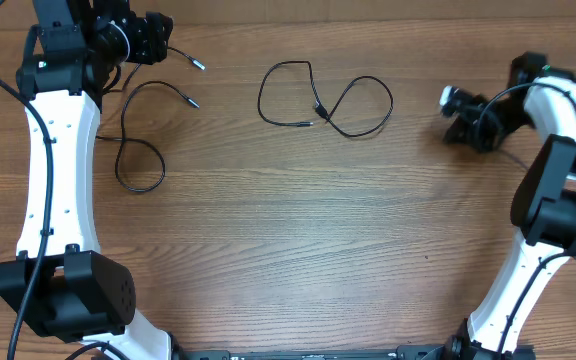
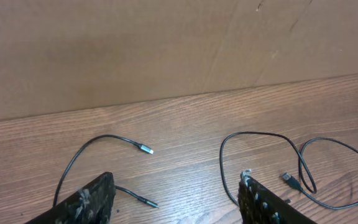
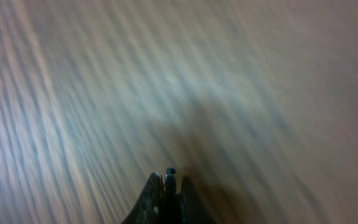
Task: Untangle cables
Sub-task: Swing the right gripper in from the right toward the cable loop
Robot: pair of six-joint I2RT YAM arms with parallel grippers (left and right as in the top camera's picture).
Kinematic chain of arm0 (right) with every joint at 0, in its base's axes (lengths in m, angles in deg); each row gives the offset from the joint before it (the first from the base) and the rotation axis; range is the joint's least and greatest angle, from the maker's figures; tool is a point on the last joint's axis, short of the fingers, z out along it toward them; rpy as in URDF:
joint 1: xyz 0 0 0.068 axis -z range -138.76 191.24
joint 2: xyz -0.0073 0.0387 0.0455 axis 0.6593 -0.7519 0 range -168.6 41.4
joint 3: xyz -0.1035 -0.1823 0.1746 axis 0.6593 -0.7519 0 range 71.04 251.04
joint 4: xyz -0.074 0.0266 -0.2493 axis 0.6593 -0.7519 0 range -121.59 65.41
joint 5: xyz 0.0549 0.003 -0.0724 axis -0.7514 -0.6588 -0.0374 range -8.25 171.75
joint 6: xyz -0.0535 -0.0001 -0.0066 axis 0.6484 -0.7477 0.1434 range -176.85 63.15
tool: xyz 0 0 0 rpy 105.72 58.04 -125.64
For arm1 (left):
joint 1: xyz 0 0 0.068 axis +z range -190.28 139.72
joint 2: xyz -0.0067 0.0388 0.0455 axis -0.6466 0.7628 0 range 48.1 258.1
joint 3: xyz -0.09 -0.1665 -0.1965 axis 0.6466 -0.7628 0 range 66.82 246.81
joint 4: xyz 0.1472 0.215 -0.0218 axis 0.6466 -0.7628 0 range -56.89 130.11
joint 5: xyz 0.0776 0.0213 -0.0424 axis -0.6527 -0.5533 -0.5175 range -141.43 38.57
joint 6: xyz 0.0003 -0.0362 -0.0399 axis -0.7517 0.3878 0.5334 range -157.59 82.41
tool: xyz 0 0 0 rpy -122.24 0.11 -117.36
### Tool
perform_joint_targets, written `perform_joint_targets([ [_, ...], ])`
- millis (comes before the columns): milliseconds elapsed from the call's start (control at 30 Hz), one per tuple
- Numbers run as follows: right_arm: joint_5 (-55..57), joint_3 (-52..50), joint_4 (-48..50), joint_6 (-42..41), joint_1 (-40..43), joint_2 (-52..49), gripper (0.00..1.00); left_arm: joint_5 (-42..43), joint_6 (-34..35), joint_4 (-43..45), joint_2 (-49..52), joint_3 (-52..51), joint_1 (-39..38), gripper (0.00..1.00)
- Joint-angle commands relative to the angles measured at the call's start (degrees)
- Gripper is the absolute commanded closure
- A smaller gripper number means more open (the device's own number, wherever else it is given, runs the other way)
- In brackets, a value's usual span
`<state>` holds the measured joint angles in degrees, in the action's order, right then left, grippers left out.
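On the table the left cable (image 1: 125,125) and middle cable (image 1: 320,106) lie well apart, so separating looks done. The left claw (image 2: 177,183) gapes empty and the right claw (image 3: 166,186) looks closed on a cable's end. Next, probably, pinch one end and straighten the loops.

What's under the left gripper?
Bare table and the left cable's two plug ends show between the open left gripper's fingers; the cable's run beneath one finger is covered.
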<state>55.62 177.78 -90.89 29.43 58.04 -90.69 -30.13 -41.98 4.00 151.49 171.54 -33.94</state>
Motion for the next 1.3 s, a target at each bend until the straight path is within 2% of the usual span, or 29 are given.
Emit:
perform_joint_targets([
  [0, 2.89, 7.04, -1.73, -5.18, 3.04, 2.95, 0.96, 0.83, 0.76, 0.63, -2.03, 0.92, -0.48, 0.36],
  [133, 9.07, 14.86, -1.95, -17.94, 6.67, 6.19, 0.96, 0.83, 0.76, 0.74, -2.03, 0.92, -0.48, 0.36],
  [367, 32.89, 24.79, -1.79, -43.19, 16.17, 11.06, 0.96, 0.83, 0.76, 0.22, -2.03, 0.92, -0.48, 0.36],
  [500, 45.48, 25.53, -1.16, -64.35, 23.47, 11.98, 0.96, 0.87, 0.79, 0.15, -2.03, 0.92, -0.61, 0.36],
  [567, 47.01, 25.51, -2.51, -75.73, 27.50, 11.98, 0.91, 0.87, 0.81, -0.13, -2.03, 0.92, -0.66, 0.36],
  [633, 44.65, 25.51, -4.28, -83.03, 31.08, 11.98, 0.85, 0.87, 0.79, -0.85, -2.03, 0.92, -0.66, 0.36],
  [667, 40.96, 25.51, -4.55, -83.65, 33.16, 11.98, 0.71, 0.85, 0.79, -1.38, -2.05, 0.92, -0.66, 0.36],
  [700, 37.03, 25.51, -4.28, -83.38, 34.77, 11.98, 0.04, 0.85, 0.76, -1.64, -2.03, 0.92, -0.66, 0.35],
  [733, 32.57, 25.51, -4.00, -83.30, 36.30, 11.98, 0.00, 0.85, 0.76, -1.79, -2.03, 0.92, -0.66, 0.35],
  [900, 2.29, 25.51, -4.39, -83.12, 42.32, 12.11, 0.00, 0.85, 0.76, -1.75, -2.05, 0.92, -0.66, 0.35],
  [1033, -15.96, 25.51, -5.25, -73.57, 43.71, 12.11, 0.00, 0.87, 0.76, -2.51, -2.05, 0.92, -0.66, 0.35],
  [1133, -16.74, 25.51, -7.41, -71.06, 42.91, 12.11, 0.00, 0.85, 0.76, -2.84, -2.05, 0.92, -0.63, 0.36],
  [1267, -9.49, 25.24, -12.50, -68.06, 40.15, 12.09, 0.00, 2.25, 0.79, -2.75, -2.05, 0.92, -0.66, 0.38],
])
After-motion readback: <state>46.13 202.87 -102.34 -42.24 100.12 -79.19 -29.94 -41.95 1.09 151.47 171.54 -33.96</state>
